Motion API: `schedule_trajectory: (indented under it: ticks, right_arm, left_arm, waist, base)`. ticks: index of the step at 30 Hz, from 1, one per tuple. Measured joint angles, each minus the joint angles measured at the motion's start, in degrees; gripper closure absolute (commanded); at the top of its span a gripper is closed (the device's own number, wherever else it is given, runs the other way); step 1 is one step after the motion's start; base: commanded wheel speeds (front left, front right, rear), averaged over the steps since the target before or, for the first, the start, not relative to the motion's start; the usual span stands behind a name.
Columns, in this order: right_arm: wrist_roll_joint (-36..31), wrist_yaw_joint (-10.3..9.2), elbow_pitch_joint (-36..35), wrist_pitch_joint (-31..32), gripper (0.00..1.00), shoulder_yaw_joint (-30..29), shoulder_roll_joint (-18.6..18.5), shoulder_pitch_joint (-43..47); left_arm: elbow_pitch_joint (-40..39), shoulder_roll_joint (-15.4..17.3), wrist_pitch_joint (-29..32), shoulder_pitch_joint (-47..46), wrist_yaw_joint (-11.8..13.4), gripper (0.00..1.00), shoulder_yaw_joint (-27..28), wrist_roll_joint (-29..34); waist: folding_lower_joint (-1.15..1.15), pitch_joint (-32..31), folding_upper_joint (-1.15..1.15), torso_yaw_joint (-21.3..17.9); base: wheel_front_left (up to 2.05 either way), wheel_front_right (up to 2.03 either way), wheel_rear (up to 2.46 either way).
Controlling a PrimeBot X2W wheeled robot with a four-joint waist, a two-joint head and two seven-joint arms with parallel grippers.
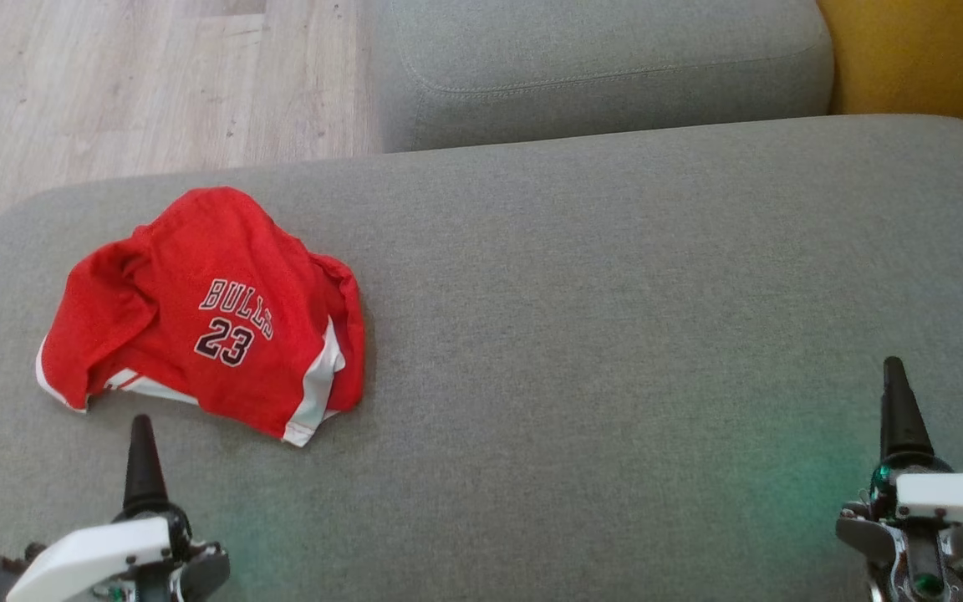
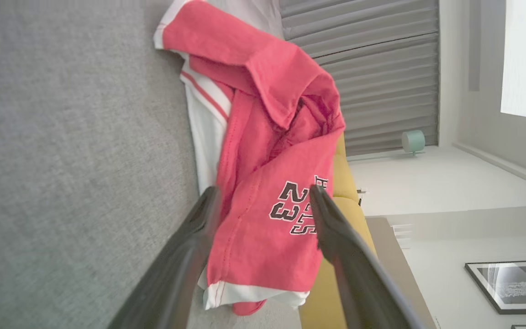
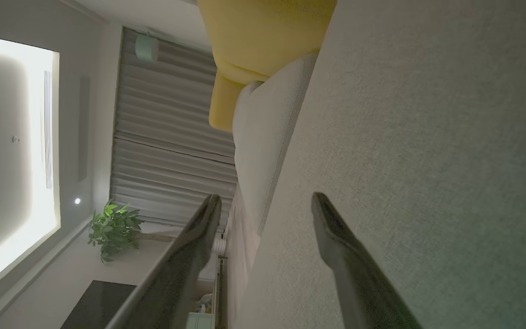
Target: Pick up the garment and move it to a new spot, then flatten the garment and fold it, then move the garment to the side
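The crumpled jersey [image 1: 214, 318] lies on the cushion [image 1: 615, 293] just ahead of the left pincer [image 1: 144, 435], with its long axis across that pincer's reach. The right pincer [image 1: 899, 410] is well apart. Both are released and empty, and the left looks better placed to grab.

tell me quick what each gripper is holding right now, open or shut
Left gripper: open, holding nothing; the red shirt lies just ahead of it.
Right gripper: open, holding nothing, over the grey cushion.
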Motion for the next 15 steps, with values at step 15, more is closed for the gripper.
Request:
schedule_trajectory:
  ticks: [15]
  right_arm:
    - [-16.4,0.0,-4.2,-2.5,0.0,2.1,0.0,-0.1]
  left_arm:
    - [-6.0,0.0,-2.6,-0.1,3.5,0.0,-2.8,14.9]
  waist:
    - [0.0,0.3,0.0,-0.2]
  base:
    - [0.0,0.0,0.0]
